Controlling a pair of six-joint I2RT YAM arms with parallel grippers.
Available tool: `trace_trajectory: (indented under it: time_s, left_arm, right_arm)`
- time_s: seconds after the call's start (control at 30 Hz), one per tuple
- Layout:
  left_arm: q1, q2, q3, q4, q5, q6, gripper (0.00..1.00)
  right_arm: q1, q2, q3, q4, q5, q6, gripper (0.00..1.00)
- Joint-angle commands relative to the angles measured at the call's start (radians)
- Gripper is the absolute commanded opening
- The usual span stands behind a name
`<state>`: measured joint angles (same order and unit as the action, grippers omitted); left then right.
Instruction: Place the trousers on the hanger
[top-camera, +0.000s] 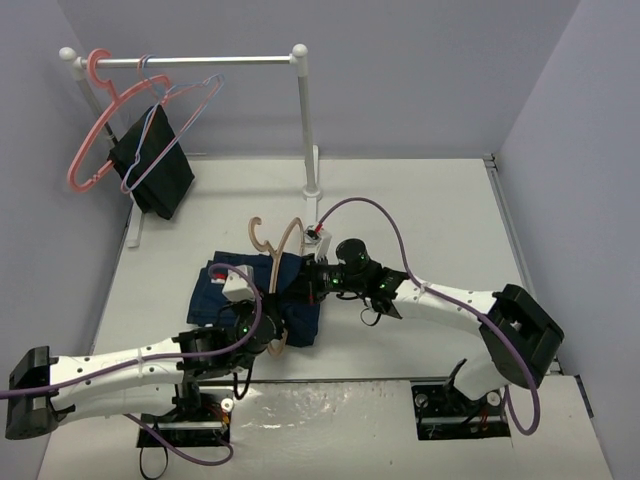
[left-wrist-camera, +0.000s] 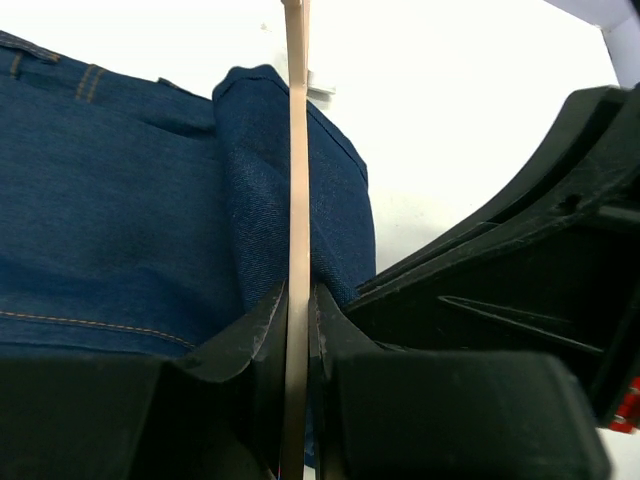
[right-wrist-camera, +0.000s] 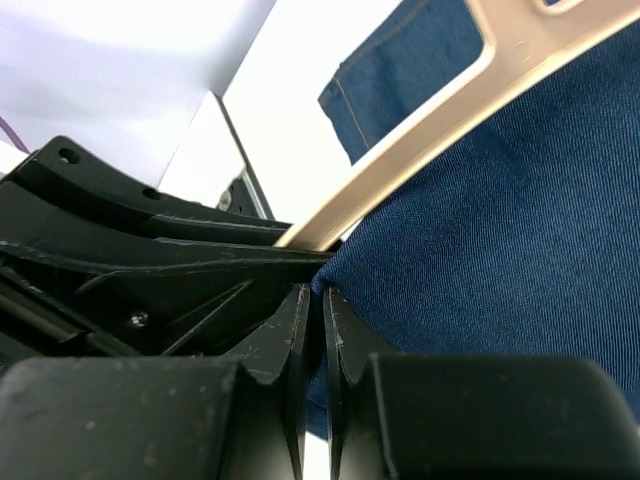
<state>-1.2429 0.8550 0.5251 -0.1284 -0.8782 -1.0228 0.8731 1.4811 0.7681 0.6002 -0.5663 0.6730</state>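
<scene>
Left gripper (left-wrist-camera: 298, 330) clenched on the hanger (left-wrist-camera: 297, 150), right gripper (right-wrist-camera: 315, 310) pinching the trousers (right-wrist-camera: 520, 230) beside it.
Trousers lie folded under the hanger; draping step, I'd judge: next, lift cloth over its lower bar.

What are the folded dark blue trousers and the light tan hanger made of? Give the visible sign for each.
Dark blue trousers: denim-like woven cotton with a matte finish, going by the diagonal twill weave and orange-tan seam stitching. Light tan hanger: probably wood, smooth and faintly satin. Its colour is even and no clear grain shows, so plastic cannot be excluded.
</scene>
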Motion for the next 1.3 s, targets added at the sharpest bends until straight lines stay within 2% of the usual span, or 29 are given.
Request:
trace_trajectory:
  time_s: [0.0,0.13,0.3,0.37,0.5,0.6,0.7,0.83,1.13,1.2,1.27]
  left_arm:
    - [-0.013,-0.067,0.058,0.158,0.025,-0.032,0.0]
    - [-0.013,-0.062,0.038,0.179,0.046,-0.045,0.0]
    - [-0.015,-0.058,0.014,0.212,0.073,-0.044,0.0]
    - [-0.015,-0.066,0.012,0.189,0.067,-0.048,0.0]
    - [-0.014,-0.102,-0.003,0.145,0.039,-0.058,0.0]
    - [-0.013,-0.121,-0.018,0.087,0.019,-0.087,0.0]
    - [-0.013,-0.132,-0.033,0.072,0.009,-0.102,0.0]
    - [-0.013,-0.129,-0.039,0.063,0.004,-0.112,0.0]
    - [-0.012,-0.107,-0.031,0.064,0.001,-0.114,0.0]
    - [-0.012,-0.105,-0.031,0.063,0.001,-0.114,0.0]
    - [-0.012,-0.103,-0.032,0.065,0.001,-0.115,0.0]
  right_arm:
    - [0.046,0.075,-0.034,0.284,0.008,0.046,0.0]
    - [0.08,0.157,-0.043,0.401,0.017,0.078,0.0]
    - [0.109,0.238,-0.013,0.43,0.022,0.076,0.05]
    - [0.112,0.245,-0.001,0.419,0.02,0.073,0.14]
    - [0.11,0.17,0.03,0.262,0.077,-0.042,0.41]
    - [0.109,0.101,0.062,0.072,0.143,-0.14,0.53]
    - [0.109,0.06,0.101,-0.08,0.213,-0.207,0.6]
    - [0.109,0.015,0.142,-0.242,0.272,-0.275,0.63]
    - [0.107,-0.042,0.149,-0.305,0.31,-0.307,0.66]
    - [0.107,-0.055,0.142,-0.306,0.31,-0.314,0.63]
    - [0.107,-0.057,0.14,-0.304,0.3,-0.316,0.54]
